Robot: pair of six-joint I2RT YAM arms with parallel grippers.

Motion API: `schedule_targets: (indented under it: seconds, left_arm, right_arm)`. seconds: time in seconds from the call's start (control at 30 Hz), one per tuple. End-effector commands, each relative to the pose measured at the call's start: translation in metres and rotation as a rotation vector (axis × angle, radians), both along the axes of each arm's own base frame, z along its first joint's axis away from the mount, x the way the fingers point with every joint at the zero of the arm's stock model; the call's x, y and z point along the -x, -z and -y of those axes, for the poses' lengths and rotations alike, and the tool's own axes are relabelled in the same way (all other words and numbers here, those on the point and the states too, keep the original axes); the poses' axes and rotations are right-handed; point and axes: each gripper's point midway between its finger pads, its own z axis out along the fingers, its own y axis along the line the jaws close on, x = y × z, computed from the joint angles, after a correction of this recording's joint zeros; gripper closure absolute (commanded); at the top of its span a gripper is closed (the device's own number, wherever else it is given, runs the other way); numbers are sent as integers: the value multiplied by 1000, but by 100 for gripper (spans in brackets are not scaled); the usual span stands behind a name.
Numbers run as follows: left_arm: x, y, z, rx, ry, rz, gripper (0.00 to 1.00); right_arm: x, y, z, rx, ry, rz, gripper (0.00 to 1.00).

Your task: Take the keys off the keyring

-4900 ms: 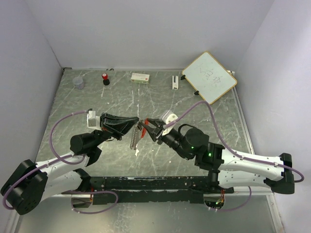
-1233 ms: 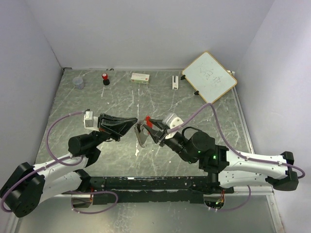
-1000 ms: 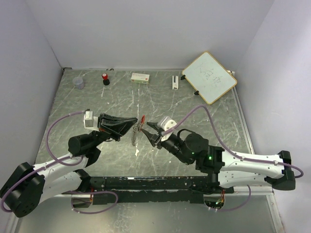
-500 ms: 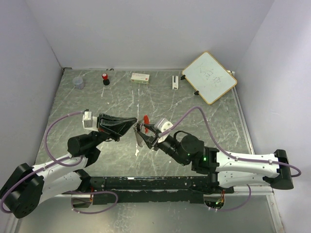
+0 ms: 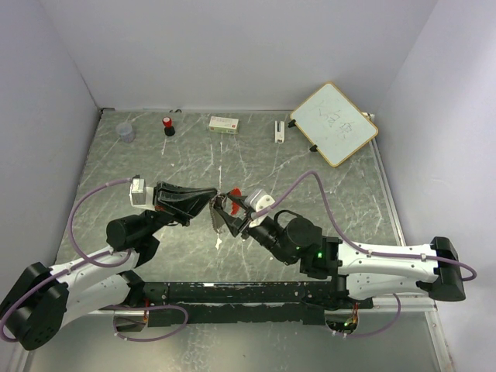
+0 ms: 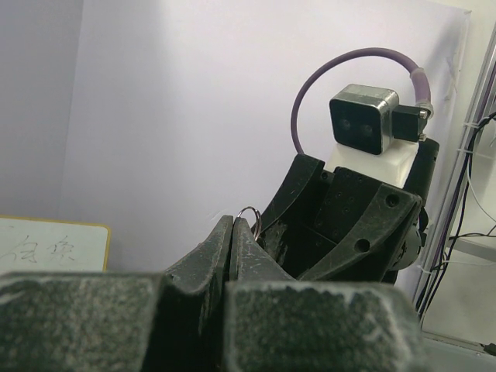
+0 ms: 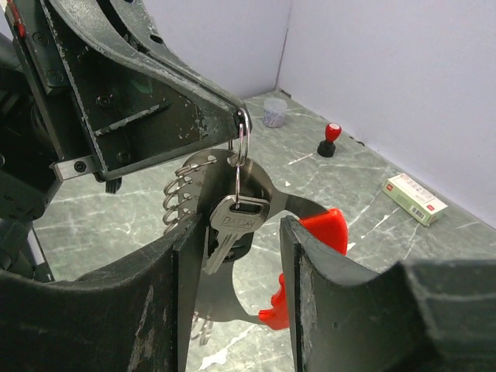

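My left gripper is shut on a thin wire keyring, which pokes up past its tips. From the ring hangs a silver key in front of a flat metal plate with red ends and a row of wire loops. In the top view the keys dangle mid-table between the two arms. My right gripper is open, its fingers standing either side of the hanging key without clamping it.
Along the back wall stand a clear cup, a red-capped black bottle, a small box and a white block. A framed whiteboard lies at the back right.
My right arm has slid left toward the left gripper and its jaws have widened around the hanging key. The left gripper has held still, shut on the ring.
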Motion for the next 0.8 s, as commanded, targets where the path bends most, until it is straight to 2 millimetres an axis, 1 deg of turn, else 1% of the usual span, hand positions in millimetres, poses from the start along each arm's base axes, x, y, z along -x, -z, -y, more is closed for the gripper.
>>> schedule_targets:
  seconds: [0.0,0.2,0.33,0.5,0.57,0.67,0.77]
  left_arm:
    - [43,-52,-33,206,6,243,93]
    - [42,-52,-33,206,1,243,93]
    - [42,-53,-33,206,0,245,93]
    - [41,-53,-33,207,0,243,93]
    - [41,-53,-33,206,0,241,93]
    - [41,-53,-32,206,1,241,93]
    - [40,-53,-32,204,2,241,93]
  right_arm:
    - [-2,-9,2,-43,20,18,58]
    - [-2,-9,4,-40,23,14,68]
    - [-3,-6,6,-27,30,5,74]
    - [-3,-4,9,-19,39,4,85]
    - [-5,-5,12,-19,51,6,90]
    - [-7,-5,14,-19,66,9,91]
    - [-9,-5,13,-17,77,14,86]
